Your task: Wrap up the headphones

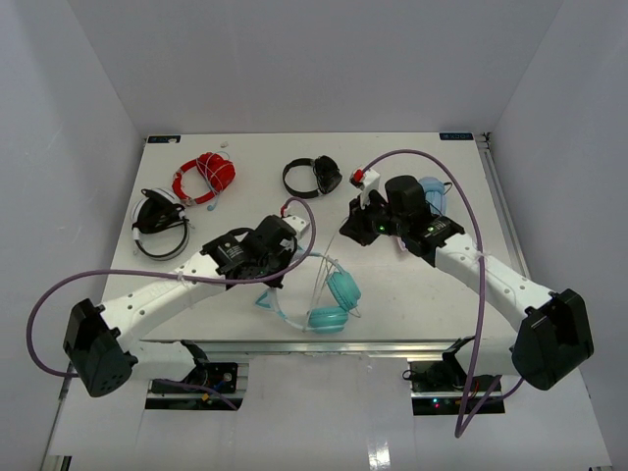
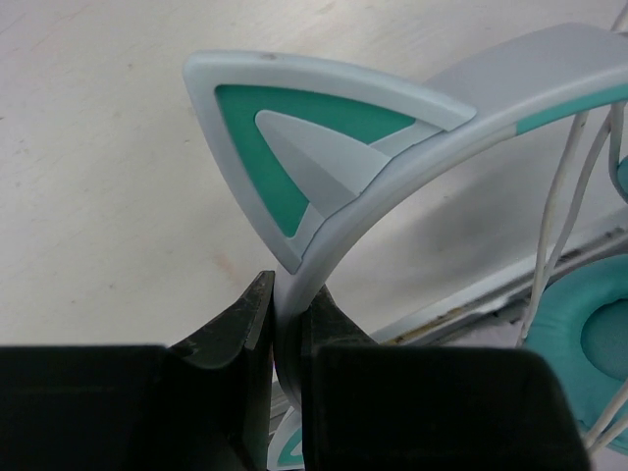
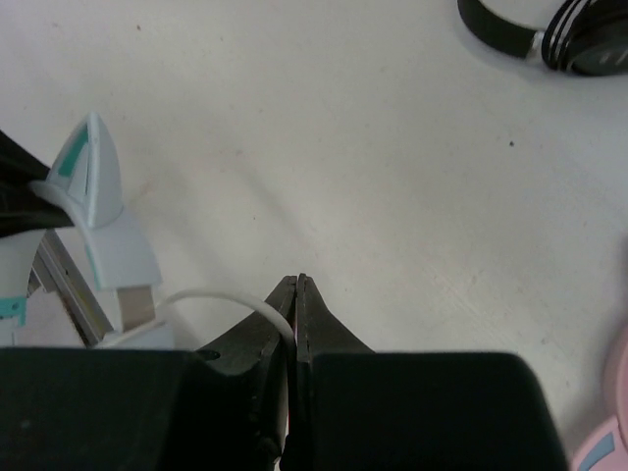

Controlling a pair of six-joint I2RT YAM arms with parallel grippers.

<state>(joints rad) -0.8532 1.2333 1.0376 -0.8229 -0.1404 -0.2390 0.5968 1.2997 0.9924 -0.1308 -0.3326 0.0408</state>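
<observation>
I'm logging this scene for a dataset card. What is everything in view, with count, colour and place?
teal headphones: one, teal cups, white-and-teal cat-ear headband, near edge, centre
white cable: one, white, ending in the right gripper
red headphones: one, red, far left
black headphones: one, black, far centre
black-and-white headphones: one, left side
light-blue headphones: one, light blue with pink, behind the right wrist
table: one, white
left gripper: black, shut on the headband
right gripper: black, shut on the cable
</observation>
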